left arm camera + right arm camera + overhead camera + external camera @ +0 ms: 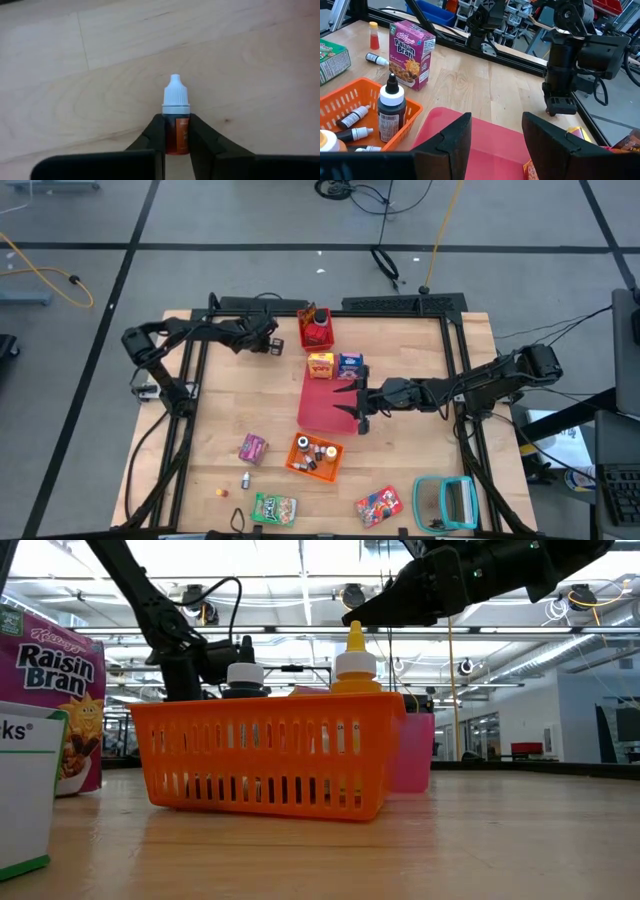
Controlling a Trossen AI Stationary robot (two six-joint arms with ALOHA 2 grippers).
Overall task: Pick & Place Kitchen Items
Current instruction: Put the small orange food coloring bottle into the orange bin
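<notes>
My left gripper [176, 147] is shut on a tiny orange bottle with a white dropper cap [176, 95], near the table's far edge, left of the red bin [316, 330]. My right gripper [495, 145] hangs open over the flat red mat [475, 132], just behind the orange basket [315, 456]. The yellow carton [320, 365] and blue carton [350, 364] stand on the mat's far end. The pink-purple Raisin Bran carton [410, 52], a tiny bottle [244, 480], the green packet [273, 508] and the red packet [378, 504] lie on the near part of the table. My left gripper pinches the tiny bottle between its two fingers by the orange body [176, 131], just below the white cap. The bottle lies along the fingers, and its cap sticks out past the fingertips toward the wooden table. The gripper [559, 102] points down from above.
The orange basket [270, 765] holds a dark bottle [390, 112], a yellow-capped bottle [353, 660] and small dropper bottles. The red bin holds jars. A teal-framed object [445, 502] lies at the near right corner. Bare wood lies between the left gripper and the mat.
</notes>
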